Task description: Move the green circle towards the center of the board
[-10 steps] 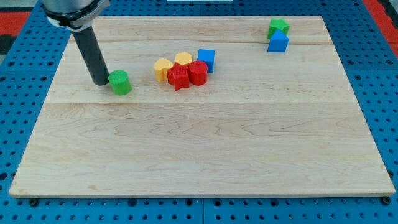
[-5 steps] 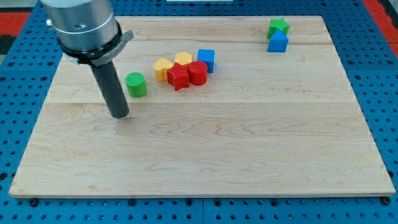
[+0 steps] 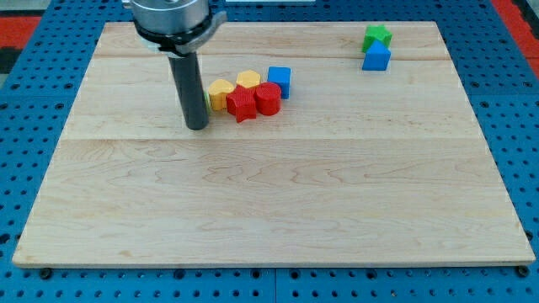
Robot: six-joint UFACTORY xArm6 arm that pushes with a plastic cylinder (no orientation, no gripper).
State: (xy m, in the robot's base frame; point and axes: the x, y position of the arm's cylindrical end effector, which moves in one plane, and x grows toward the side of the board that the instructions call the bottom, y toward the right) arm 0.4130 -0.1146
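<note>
Camera view, upper left of centre: my tip (image 3: pixel 197 126) rests on the board (image 3: pixel 278 210), just left of a cluster of yellow (image 3: pixel 221 93) and red (image 3: pixel 242 104) blocks with a blue cube (image 3: pixel 279 81). Only a green sliver (image 3: pixel 208 102) of the green circle shows behind the rod. No pincer is fitted. At upper right sit a green block (image 3: pixel 377 36) and blue block (image 3: pixel 376 56).

No legible text or markings, seemingly.
</note>
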